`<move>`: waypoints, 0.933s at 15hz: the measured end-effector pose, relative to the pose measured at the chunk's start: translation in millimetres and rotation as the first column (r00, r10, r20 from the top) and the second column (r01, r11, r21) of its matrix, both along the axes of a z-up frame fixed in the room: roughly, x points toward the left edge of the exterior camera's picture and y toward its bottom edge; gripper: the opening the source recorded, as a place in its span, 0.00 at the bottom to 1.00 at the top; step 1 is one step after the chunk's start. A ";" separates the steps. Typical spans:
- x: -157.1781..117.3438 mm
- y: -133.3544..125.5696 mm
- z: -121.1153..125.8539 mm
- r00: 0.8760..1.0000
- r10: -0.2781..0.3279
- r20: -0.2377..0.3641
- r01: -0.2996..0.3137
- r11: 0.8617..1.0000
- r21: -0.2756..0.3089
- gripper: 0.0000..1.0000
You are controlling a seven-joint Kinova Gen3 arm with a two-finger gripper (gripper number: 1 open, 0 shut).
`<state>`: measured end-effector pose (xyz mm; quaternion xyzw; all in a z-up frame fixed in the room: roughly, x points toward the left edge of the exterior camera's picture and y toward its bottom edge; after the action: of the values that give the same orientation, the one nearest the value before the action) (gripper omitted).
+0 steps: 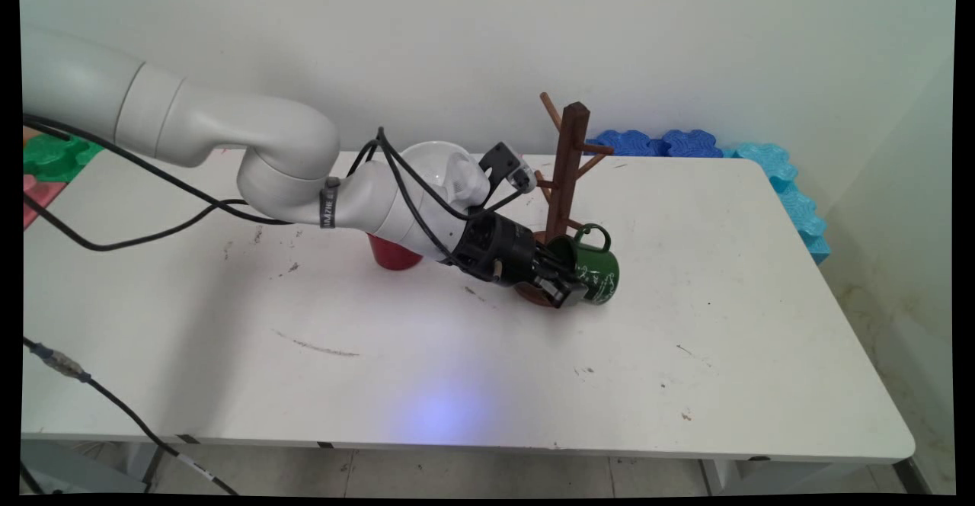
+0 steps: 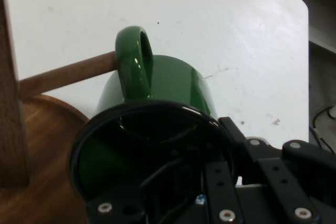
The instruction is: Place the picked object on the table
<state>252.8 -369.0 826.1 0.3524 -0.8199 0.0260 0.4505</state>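
The gripper (image 1: pixel 565 286) is clamped on the rim of a green mug (image 1: pixel 598 271) — one finger inside, one outside. The mug is held tilted in the air, handle up, at a peg of a wooden mug tree (image 1: pixel 567 178) near the worktop's (image 1: pixel 457 369) middle, toward the far edge. A red cup (image 1: pixel 392 253) stands behind the arm.

Mug tree (image 1: pixel 565 178) tight beside green mug (image 1: pixel 598 273)

A plain white wall (image 1: pixel 457 33) stands behind the white bench (image 1: pixel 685 384), whose top has dark scuffs; blue foam mats (image 1: pixel 659 142) lean at the wall's foot, turquoise ones (image 1: pixel 796 201) on the right; green and pink mats (image 1: pixel 46 159) lie left; pale floor tiles (image 1: pixel 457 479) below.
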 end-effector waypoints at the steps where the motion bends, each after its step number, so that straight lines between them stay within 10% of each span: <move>1: -0.2 0.2 0.2 1.000 -0.002 0.001 0.002 1.000 -0.001 0.00; 14: -2.9 -2.6 5.3 1.000 -0.020 0.004 0.020 1.000 -0.017 0.00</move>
<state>249.9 -371.6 831.4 0.3402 -0.8241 0.0290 0.4519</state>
